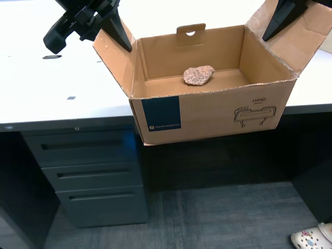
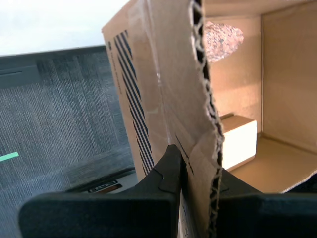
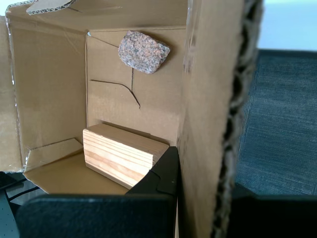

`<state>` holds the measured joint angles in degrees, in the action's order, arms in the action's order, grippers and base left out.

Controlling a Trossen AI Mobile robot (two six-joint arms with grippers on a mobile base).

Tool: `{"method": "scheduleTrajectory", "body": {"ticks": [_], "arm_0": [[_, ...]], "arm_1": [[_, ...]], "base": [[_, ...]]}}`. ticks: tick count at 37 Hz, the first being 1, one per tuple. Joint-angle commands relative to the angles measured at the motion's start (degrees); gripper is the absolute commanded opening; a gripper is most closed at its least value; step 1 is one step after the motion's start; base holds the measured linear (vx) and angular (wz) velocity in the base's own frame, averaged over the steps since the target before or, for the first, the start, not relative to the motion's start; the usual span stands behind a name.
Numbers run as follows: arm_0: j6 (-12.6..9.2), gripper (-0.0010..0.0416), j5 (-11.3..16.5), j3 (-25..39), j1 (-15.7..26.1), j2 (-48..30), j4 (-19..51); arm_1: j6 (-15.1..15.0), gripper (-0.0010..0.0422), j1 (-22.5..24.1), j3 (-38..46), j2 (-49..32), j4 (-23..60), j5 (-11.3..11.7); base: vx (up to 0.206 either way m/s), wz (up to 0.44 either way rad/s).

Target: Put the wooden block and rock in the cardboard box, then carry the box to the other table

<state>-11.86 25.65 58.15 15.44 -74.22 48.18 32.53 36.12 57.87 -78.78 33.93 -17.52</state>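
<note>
Between the fingers of my first gripper (image 3: 203,173) stands one side flap of the cardboard box (image 3: 54,89), pinched upright with a black finger (image 3: 166,171) inside the carton and the other outside it. Just beside that inner finger lies the wooden block (image 3: 121,156), flat on the box floor and against a wall. Farther out from the fingertips, well apart from the block, sits the rock (image 3: 143,51), also on the floor of the box.

My second gripper (image 2: 200,168) is clamped the same way on a torn, corrugated flap edge, one finger (image 2: 168,171) on the printed outer face and the other on the inner side. From this hand the block (image 2: 238,141) shows pale just past the inner finger, and the rock (image 2: 223,39) is a bright blur farther along, near the far wall.

Seen from the exterior view, the box (image 1: 207,114) is open at the top with both side flaps spread, an arm (image 1: 78,21) at the flap on the exterior view's left and another arm (image 1: 282,15) at the flap on the exterior view's right. I cannot tell which is which. The rock (image 1: 198,75) rests toward the back of the box; the block is hidden behind the front wall. The carton's front overhangs the edge of a white tabletop (image 1: 41,93), above a dark drawer cabinet (image 1: 93,176) and grey carpet (image 1: 218,218).
</note>
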Motion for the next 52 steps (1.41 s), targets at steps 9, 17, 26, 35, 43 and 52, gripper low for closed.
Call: {"method": "scheduleTrajectory", "body": {"ticks": [9, 17, 26, 35, 43, 52], "arm_0": [[-2.8, -0.0001, 0.2, 0.1, 0.0, 0.0, -0.1], [-6.0, -0.0001, 0.2, 0.1, 0.3, 0.0, 0.3], [-7.8, -0.0001, 0.2, 0.1, 0.5, 0.0, 0.0], [-7.8, -0.0001, 0.2, 0.1, 0.5, 0.0, -0.2], [-7.3, -0.0001, 0.2, 0.1, 0.6, 0.0, -0.3], [-10.3, -0.0001, 0.2, 0.1, 0.8, 0.0, -0.3]], "arm_1": [[-2.1, -0.0001, 0.0, 0.1, 0.1, -1.7, -1.0], [-3.7, -0.0001, 0.0, 0.1, 0.1, -1.4, -1.0], [-5.1, -0.0001, -0.1, 0.1, 0.1, -1.3, -1.0], [-5.6, -0.0001, -0.1, 0.1, 0.1, -1.5, -3.0], [-5.6, -0.0001, -0.1, 0.1, 0.1, -1.4, -4.4], [-8.0, -0.0001, -0.2, 0.1, 0.1, -2.0, -7.3]], "base": [[-0.110, 0.136], [-0.107, 0.281], [-0.101, 0.380], [-0.082, 0.376], [-0.079, 0.362], [-0.073, 0.369]]}}
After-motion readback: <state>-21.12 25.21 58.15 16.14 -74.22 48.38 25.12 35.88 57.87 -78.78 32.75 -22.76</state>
